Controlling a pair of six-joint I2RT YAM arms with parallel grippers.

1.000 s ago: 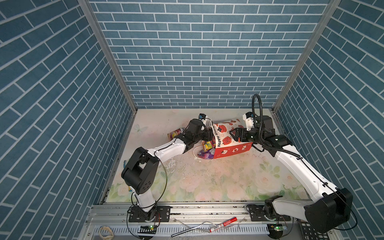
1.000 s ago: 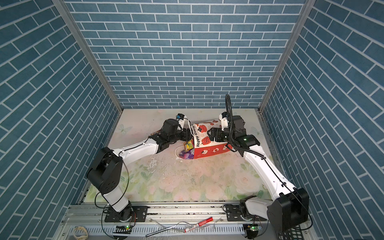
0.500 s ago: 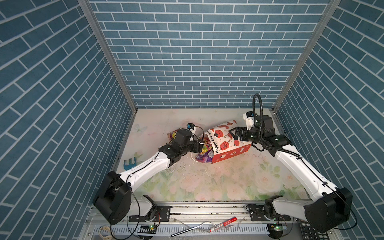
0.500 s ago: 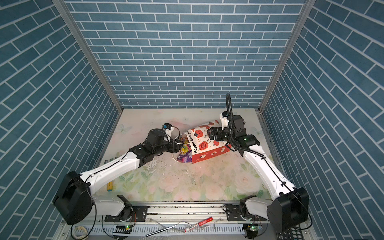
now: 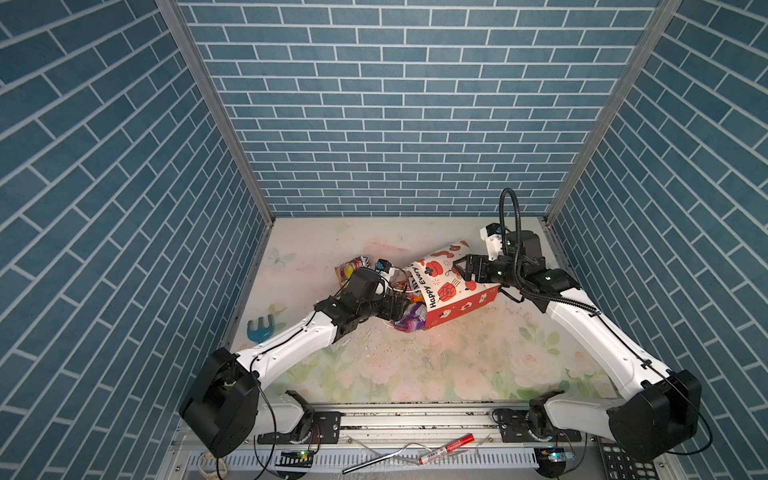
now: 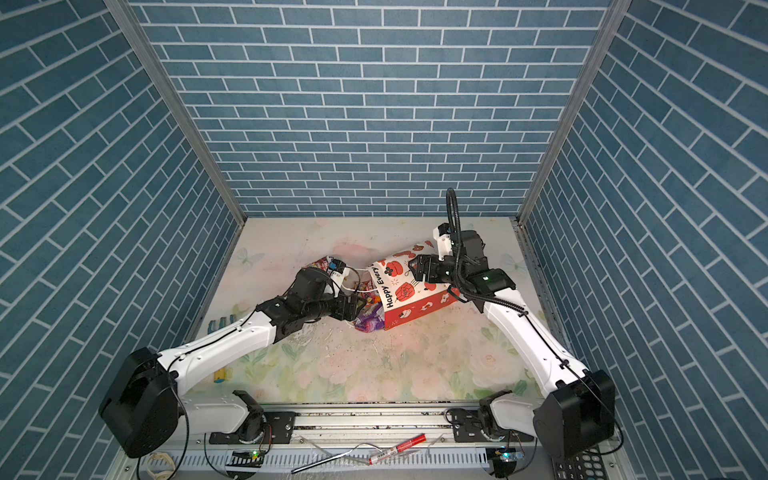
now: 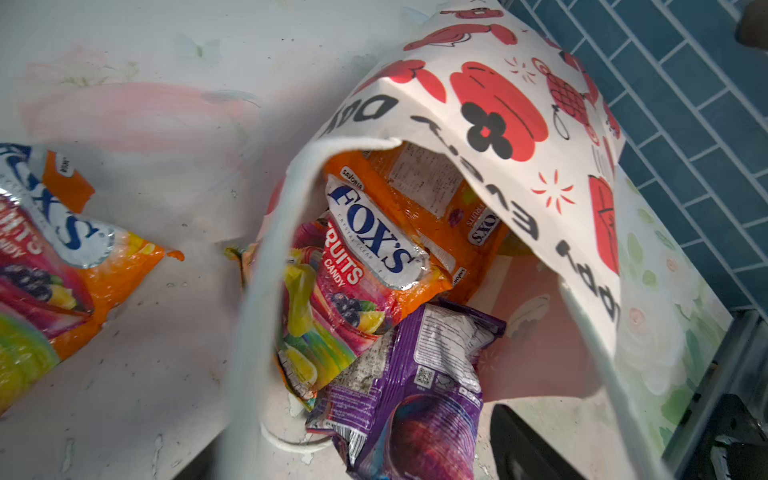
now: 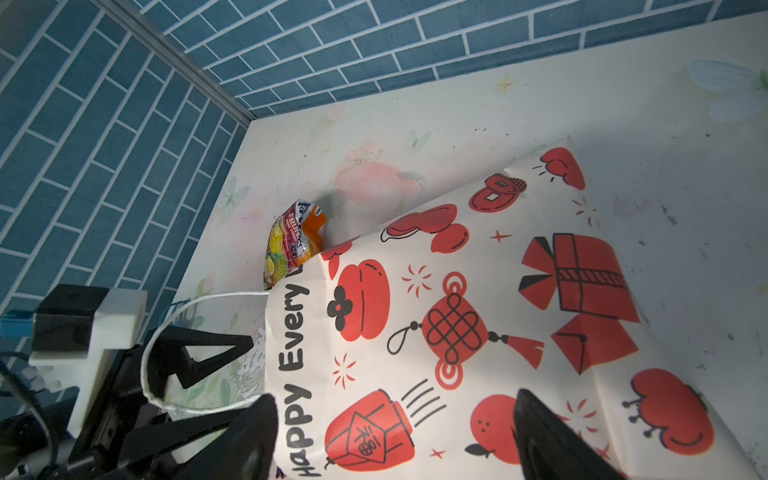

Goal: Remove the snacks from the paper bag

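The left arm extends low across the table (image 5: 415, 365). The left gripper (image 5: 403, 306) sits at the mouth of the paper bag (image 5: 449, 286), jaws wide, gripping nothing; a white cord handle (image 8: 166, 324) crosses one finger. The right arm reaches in from the right. The right gripper (image 5: 464, 269) is spread wide over the bag's upper white face, near its closed end.

One Fox's candy bag (image 7: 62, 257) lies out on the table, left of the mouth. The paper bag lies on its side. Two orange Fox's packets (image 7: 374, 249) lie inside, and a purple packet (image 7: 419, 395) protrudes from the mouth.
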